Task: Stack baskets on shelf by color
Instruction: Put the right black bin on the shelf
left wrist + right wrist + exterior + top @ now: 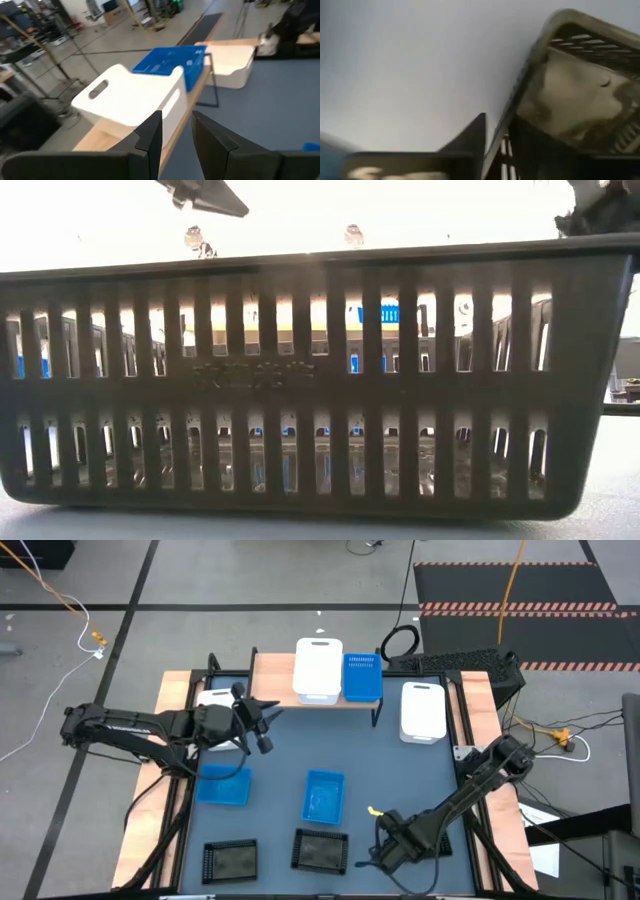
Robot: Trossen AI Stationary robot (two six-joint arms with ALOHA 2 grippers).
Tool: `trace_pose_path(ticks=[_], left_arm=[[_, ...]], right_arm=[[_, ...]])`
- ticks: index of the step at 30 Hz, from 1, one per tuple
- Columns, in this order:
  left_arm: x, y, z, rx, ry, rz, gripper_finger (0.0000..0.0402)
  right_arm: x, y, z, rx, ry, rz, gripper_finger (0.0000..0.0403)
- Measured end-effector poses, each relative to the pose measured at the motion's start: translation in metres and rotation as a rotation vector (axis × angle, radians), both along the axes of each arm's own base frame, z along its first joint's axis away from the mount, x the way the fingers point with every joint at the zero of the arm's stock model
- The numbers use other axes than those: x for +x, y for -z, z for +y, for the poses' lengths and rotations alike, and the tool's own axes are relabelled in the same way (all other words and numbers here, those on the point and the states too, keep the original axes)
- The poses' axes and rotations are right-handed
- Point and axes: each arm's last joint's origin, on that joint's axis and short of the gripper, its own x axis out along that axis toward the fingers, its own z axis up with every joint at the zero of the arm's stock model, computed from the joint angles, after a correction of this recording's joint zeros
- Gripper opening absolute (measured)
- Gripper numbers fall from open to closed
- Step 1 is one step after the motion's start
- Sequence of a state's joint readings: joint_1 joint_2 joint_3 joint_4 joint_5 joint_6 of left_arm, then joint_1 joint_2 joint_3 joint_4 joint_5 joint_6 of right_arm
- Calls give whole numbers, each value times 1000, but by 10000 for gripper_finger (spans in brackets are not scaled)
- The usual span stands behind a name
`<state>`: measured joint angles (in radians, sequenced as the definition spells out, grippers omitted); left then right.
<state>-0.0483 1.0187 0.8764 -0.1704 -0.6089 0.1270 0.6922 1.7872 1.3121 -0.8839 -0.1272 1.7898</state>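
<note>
A white basket (318,668) and a blue basket (361,677) stand side by side on the light-wood shelf (275,665) at the far edge. Two more white baskets (422,710) (213,698), two blue ones (223,785) (324,796) and two black ones (230,860) rest on the mat. Near the front edge my right gripper (378,852) points down at another black basket (320,850), shut on it. My left gripper (266,726) hangs raised in front of the shelf's left half, open with a narrow gap and holding nothing. My right gripper straddles the black basket's left-end wall (512,112), one finger inside the basket and one outside (472,137). The fingers come from above, pointing steeply down. The basket (300,380) sits flat on the mat, upright.
The left white basket lies partly under my left arm. The mat's centre between the blue baskets and the shelf is bare. Wooden table borders run along both sides; cables and a dark box sit beyond the far right corner.
</note>
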Motion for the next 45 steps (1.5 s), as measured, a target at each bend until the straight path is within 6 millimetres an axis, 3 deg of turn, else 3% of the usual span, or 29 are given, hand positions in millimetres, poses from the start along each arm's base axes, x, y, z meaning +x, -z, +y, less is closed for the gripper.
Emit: trace_pose_path(ticks=[2,8,12,15,18,21,28,32,37,45], left_arm=[[-2,1,1,13,-32,18,106],[-12,3,8,74,-152,101,106],[-32,-1,11,54,-209,104,106],[-54,-8,11,-7,-238,46,106],[-76,-13,10,-68,-247,-13,106],[-91,-16,8,-104,-238,-48,106],[-101,-16,2,-124,-188,-53,106],[-99,-15,-2,-118,-154,-35,106],[-99,-15,-4,-85,-123,-9,106],[-99,-15,-4,-64,-117,4,106]], right_arm=[[2,-15,2,15,-32,-53,13],[15,-75,8,-8,-87,-213,4],[14,-130,6,-164,-115,-372,3],[10,-154,2,-277,-140,-452,3],[17,-163,-4,-298,-147,-509,2],[39,-158,-11,-275,-178,-540,2],[96,-152,-35,-227,-372,-710,1],[126,-152,-59,-258,-497,-837,1],[154,-168,-97,-264,-633,-1066,1],[161,-221,-181,-587,-808,-1159,0]])
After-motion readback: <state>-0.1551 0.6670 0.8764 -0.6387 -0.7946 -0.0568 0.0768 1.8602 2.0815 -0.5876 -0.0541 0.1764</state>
